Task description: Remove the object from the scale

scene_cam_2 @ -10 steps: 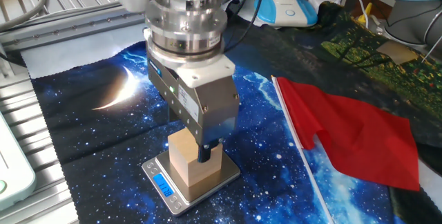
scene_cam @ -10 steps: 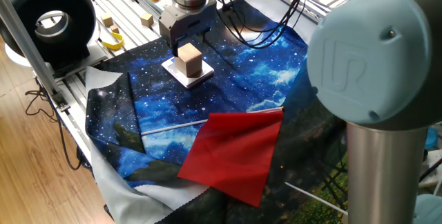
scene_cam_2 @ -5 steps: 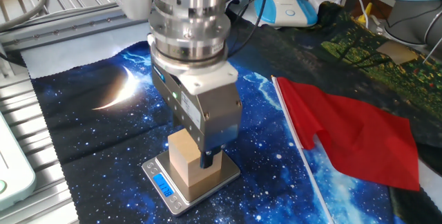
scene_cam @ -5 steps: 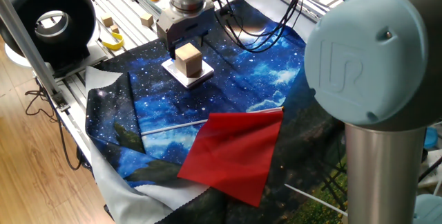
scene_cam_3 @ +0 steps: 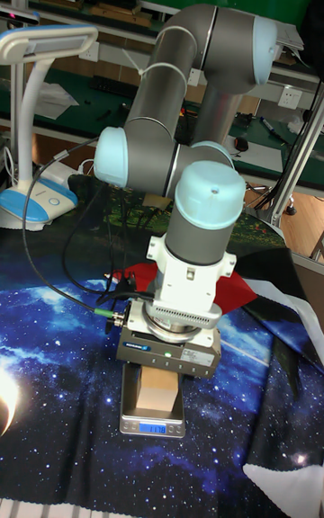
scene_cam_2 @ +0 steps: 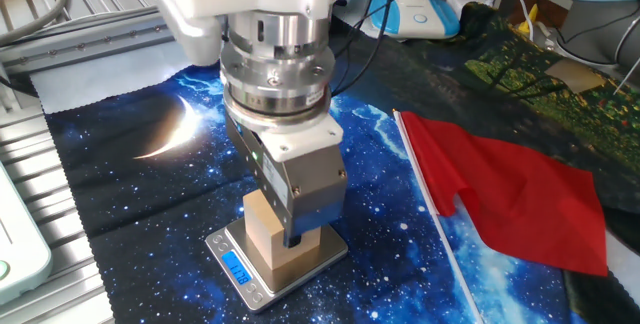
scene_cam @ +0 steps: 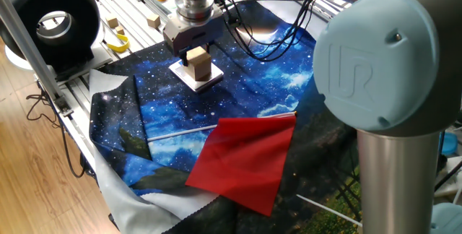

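Wooden cube (scene_cam_2: 268, 236), lower centre on scale (scene_cam_2: 255, 277); gripper (scene_cam_2: 293, 236) fingers straddle it, closure can't tell. Off-centre pinch may drag scale.

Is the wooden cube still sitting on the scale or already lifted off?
On. The wooden cube rests flat on the scale, no gap beneath; gripper straddles it.

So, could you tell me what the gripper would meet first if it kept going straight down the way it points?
The gripper points straight down over the wooden cube; its fingers seem to straddle it, so the palm likely meets the cube's top first.
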Action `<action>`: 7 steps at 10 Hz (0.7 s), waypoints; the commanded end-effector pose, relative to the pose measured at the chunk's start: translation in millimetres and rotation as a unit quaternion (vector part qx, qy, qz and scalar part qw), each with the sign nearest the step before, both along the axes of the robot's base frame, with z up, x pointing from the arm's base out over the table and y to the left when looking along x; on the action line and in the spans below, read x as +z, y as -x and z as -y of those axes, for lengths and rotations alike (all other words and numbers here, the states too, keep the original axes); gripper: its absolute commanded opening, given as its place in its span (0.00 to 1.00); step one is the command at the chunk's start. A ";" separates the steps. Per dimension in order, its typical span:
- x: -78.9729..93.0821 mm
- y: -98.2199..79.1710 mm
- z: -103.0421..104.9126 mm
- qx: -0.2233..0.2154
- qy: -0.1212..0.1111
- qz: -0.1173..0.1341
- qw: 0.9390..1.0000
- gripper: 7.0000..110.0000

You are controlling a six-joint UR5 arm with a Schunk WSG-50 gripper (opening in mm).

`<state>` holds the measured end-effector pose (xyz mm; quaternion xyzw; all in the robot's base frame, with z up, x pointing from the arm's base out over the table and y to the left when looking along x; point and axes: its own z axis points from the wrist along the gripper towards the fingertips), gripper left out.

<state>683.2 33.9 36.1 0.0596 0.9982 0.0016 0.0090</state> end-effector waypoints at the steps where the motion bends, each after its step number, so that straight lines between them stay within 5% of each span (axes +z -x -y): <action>1: 5.5 2.9 6.2 -0.024 0.000 -0.009 1.000 0.36; 3: 23.2 5.3 -1.0 -0.016 -0.024 -0.011 1.000 0.36; 4: 34.3 8.4 -1.5 -0.009 -0.037 -0.015 0.999 0.00; 7: 49.1 15.1 27.1 0.017 -0.045 -0.023 0.999 0.00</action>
